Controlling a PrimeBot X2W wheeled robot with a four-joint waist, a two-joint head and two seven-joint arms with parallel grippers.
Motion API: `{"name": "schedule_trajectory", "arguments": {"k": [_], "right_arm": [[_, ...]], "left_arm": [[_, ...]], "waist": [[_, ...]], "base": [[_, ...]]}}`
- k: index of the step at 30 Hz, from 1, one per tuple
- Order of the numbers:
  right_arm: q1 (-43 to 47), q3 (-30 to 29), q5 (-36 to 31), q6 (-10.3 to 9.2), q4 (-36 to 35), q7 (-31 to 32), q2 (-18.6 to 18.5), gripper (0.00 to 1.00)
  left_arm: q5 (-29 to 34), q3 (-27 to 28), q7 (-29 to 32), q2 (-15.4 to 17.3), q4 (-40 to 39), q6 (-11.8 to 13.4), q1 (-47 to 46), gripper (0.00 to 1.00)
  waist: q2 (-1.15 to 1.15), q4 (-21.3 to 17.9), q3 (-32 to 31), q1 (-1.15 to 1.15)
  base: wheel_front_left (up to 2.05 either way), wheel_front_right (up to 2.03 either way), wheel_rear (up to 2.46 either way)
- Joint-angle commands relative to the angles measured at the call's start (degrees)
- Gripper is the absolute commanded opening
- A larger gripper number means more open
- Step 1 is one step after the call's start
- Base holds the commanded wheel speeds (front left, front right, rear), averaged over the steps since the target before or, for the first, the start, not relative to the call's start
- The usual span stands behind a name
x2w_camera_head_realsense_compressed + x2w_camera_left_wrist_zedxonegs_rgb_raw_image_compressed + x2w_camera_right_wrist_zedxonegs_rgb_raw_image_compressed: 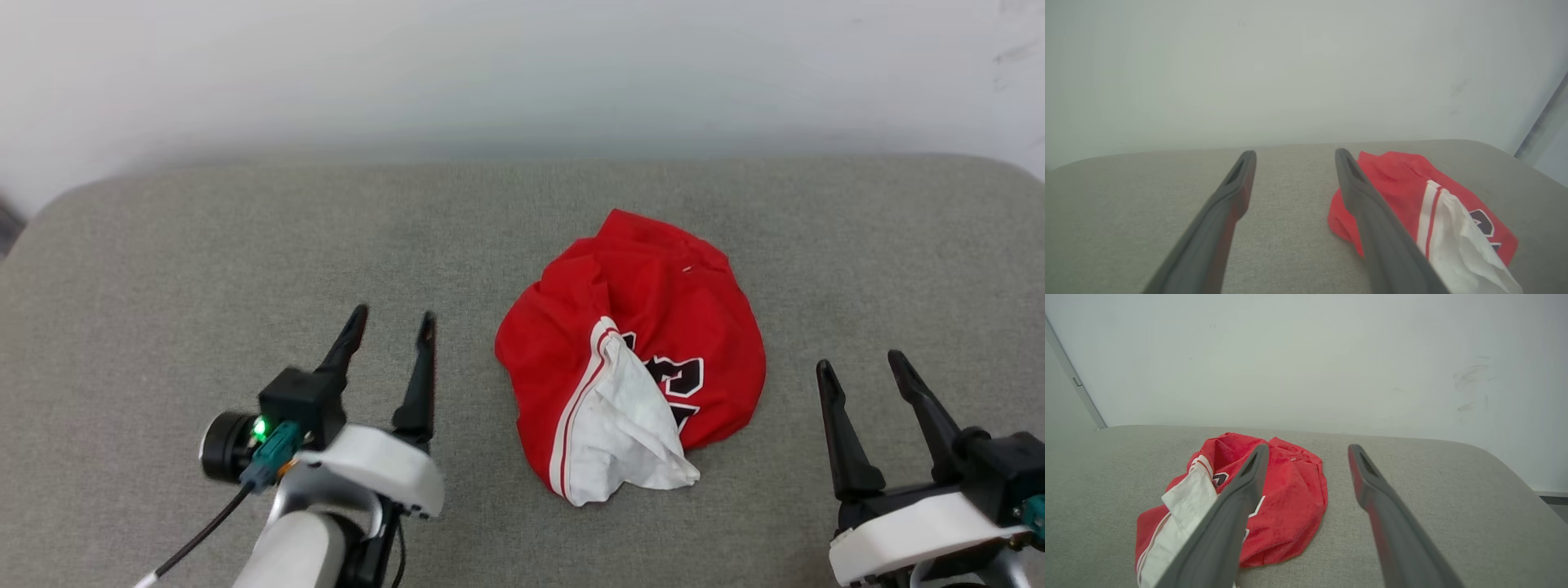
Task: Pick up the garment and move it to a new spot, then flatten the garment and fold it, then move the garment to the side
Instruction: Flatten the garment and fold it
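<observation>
- Pale wall [490, 65] behind the work area, faint scuff marks towards its right side.
- Grey fabric-covered surface [204, 245] with rounded far corners runs up to the wall.
- The garment [653, 294] lies on this surface in a crumpled, roughly rounded heap, slightly right of centre, between the two grippers and touching neither.
- Left gripper [393, 314]: to the heap's left, fingers spread apart, holding nothing, near the garment's edge but clear of it.
- Right gripper [860, 360]: to the heap's right, fingers likewise spread wide, holding nothing, somewhat further from the cloth.
- White sleeve [629, 425] bunched on the heap's near side, striped trim along its left edge.
- Part of a black, white-outlined print [682, 380] shows beside the sleeve; not legible.
- Small green light [260, 427] lit on the left wrist.
</observation>
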Motion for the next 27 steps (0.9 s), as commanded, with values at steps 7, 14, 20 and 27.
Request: {"name": "schedule_trajectory", "arguments": {"k": [7,14,20,27], "right_arm": [[-3.24,0.68,0.10,-0.04,0.32,-0.69,0.11,1.00],[-5.14,0.98,0.98,-0.04,1.87,-2.08,0.11,1.00],[-6.32,1.34,2.06,-0.04,3.74,-3.63,0.12,1.00],[-7.09,1.15,2.96,-0.04,5.72,-5.29,0.11,1.00]], "left_arm": [[-0.71,-7.88,10.65,-3.37,-0.33,-6.23,-12.01,1.00],[-4.19,-13.80,23.90,-4.60,4.29,-10.75,-15.85,1.00],[-5.99,-15.79,32.19,-3.48,7.09,-11.91,-17.16,1.00],[-6.58,-16.35,34.21,-2.05,5.87,-12.35,-18.20,0.00]], "waist": [[0.00,-1.38,5.23,0.00],[0.00,-4.08,7.89,0.00],[0.00,-6.15,9.80,0.00],[0.00,-7.05,11.02,0.00]], "base": [[0.00,0.00,0.00],[0.00,0.00,0.00],[0.00,0.00,0.00],[0.00,0.00,0.00]]}}
